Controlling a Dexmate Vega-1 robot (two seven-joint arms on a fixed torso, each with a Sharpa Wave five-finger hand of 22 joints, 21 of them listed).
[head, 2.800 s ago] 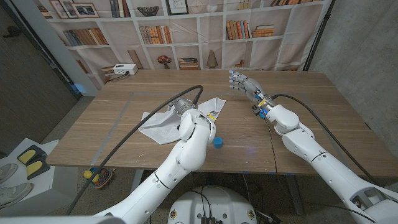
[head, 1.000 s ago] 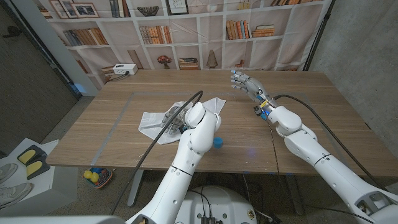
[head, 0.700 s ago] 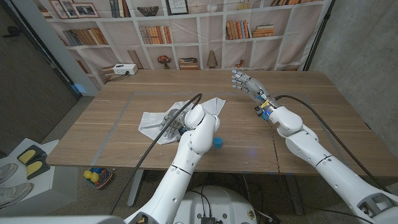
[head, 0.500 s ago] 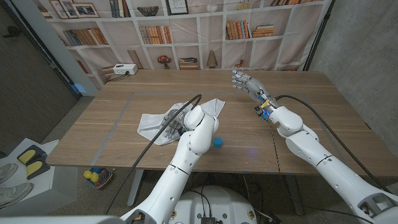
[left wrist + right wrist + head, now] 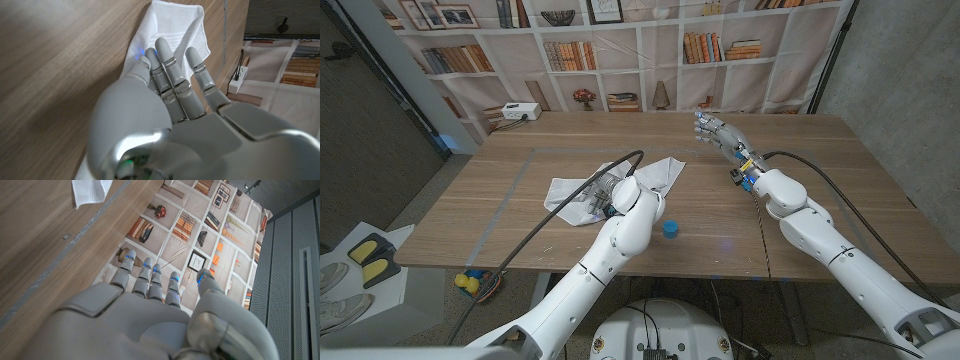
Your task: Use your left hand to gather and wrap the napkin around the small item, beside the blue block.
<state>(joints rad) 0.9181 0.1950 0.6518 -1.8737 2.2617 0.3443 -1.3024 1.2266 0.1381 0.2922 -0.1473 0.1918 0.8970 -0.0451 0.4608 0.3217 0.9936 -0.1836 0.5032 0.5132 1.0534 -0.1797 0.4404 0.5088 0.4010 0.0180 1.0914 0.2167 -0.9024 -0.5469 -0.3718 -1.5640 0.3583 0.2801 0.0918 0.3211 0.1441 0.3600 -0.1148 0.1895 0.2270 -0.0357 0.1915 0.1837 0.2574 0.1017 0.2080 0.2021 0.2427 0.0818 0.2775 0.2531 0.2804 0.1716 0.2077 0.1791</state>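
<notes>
So going left to right across the head view: the white napkin [image 5: 582,190] lies crumpled on the table [image 5: 800,170], stretched out from its far-left corner towards the right, where one flap sticks up past the robot's arm. The left hand [image 5: 597,196] is right on top of its middle. In the left wrist view the fingers [image 5: 169,75] are straight and a bit spread over the cloth, but the hand has just closed, so I'd call it gripping the napkin there. I can't make out the small item at all, probably under the cloth or the hand.

The blue block [image 5: 670,229] is just to the right of that arm and nearer the robot than the napkin. So the bundle has to come that way.

Far right, the right hand [image 5: 714,133] is well apart, fingers extended, holding nothing.
</notes>
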